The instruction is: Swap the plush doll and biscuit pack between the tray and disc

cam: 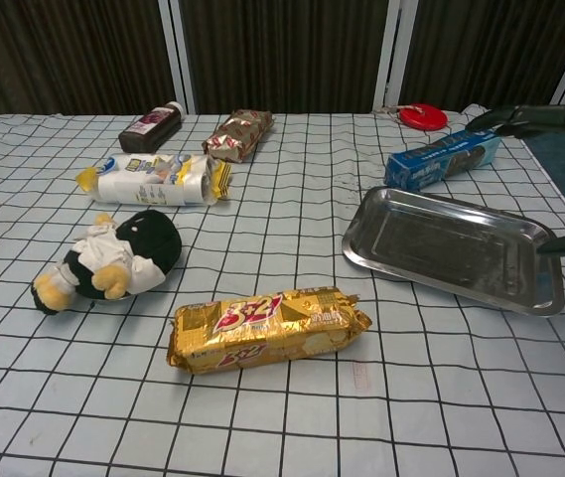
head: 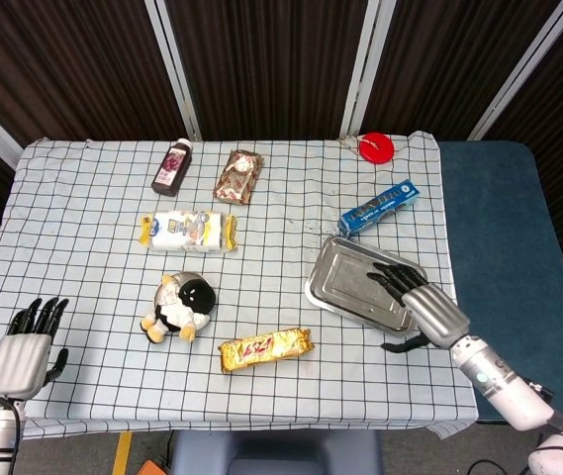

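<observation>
Now the biscuit pack (head: pixel 266 349) lies at nine o'clock from the right hand (head: pixel 418 303), which hovers empty, fingers spread, over the tray (head: pixel 332 292); its long axis runs roughly three-to-nine.

Tabletop count: eight loose items and two robot hands.
One black-and-white plush doll (head: pixel 180 306), one gold foil biscuit pack (head: pixel 265 348), one steel tray (head: pixel 363 284), one red disc (head: pixel 376 148), one blue box (head: pixel 379 207), one dark bottle (head: pixel 171 167), two more snack packs (white (head: pixel 188 231), brown (head: pixel 238 175)).
</observation>
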You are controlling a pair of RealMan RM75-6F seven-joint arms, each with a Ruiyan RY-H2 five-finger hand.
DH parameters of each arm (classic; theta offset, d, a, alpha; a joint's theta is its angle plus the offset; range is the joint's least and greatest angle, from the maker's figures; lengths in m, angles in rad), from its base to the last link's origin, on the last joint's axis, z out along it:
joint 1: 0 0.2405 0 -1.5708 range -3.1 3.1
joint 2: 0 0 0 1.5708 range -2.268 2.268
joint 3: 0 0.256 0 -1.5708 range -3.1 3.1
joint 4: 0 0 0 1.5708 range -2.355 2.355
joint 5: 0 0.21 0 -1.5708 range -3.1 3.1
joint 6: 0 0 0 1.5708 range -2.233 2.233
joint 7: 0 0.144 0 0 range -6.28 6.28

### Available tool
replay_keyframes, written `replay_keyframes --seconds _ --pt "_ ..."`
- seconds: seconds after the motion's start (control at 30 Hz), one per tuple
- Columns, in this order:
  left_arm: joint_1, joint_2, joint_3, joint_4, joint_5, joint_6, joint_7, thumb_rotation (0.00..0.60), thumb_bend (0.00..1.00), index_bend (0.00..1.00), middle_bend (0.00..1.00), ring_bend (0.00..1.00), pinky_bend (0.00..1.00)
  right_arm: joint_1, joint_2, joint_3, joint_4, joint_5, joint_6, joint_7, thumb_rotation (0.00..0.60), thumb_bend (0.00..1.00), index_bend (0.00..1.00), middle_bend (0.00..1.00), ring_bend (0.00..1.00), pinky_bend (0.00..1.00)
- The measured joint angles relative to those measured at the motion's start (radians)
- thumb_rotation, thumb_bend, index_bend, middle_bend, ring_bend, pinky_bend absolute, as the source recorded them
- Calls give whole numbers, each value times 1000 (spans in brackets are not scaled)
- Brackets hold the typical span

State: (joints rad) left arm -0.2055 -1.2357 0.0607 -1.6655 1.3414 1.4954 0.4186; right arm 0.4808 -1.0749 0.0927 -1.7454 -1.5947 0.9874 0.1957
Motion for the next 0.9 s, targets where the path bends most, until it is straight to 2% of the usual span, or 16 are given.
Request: replay_keyframes --seconds 0.13,0.27,0.47,0.67,0.9 --pt "36 4 4 24 12 20 -30 600 433 67 88 31 149 74 -20 13 -33 30 -123 -9 600 60 121 0 32 40" --pt "45 6 -16 44 12 31 -35 600 432 68 89 31 148 181 -61 32 -53 107 -264 -43 600 60 131 2 32 40" --pt "64 17 -49 43 1 44 -59 600 433 68 90 31 148 294 -146 55 -44 249 -376 -143 600 60 140 8 32 40" --pt "73 25 -70 42 -11 43 -77 600 433 68 92 31 148 381 -224 51 -19 384 -442 -246 600 60 144 14 34 40" --pt "83 52 -116 40 -86 16 -136 600 432 68 93 31 148 447 -308 16 15 530 -434 -380 600 60 165 38 57 40"
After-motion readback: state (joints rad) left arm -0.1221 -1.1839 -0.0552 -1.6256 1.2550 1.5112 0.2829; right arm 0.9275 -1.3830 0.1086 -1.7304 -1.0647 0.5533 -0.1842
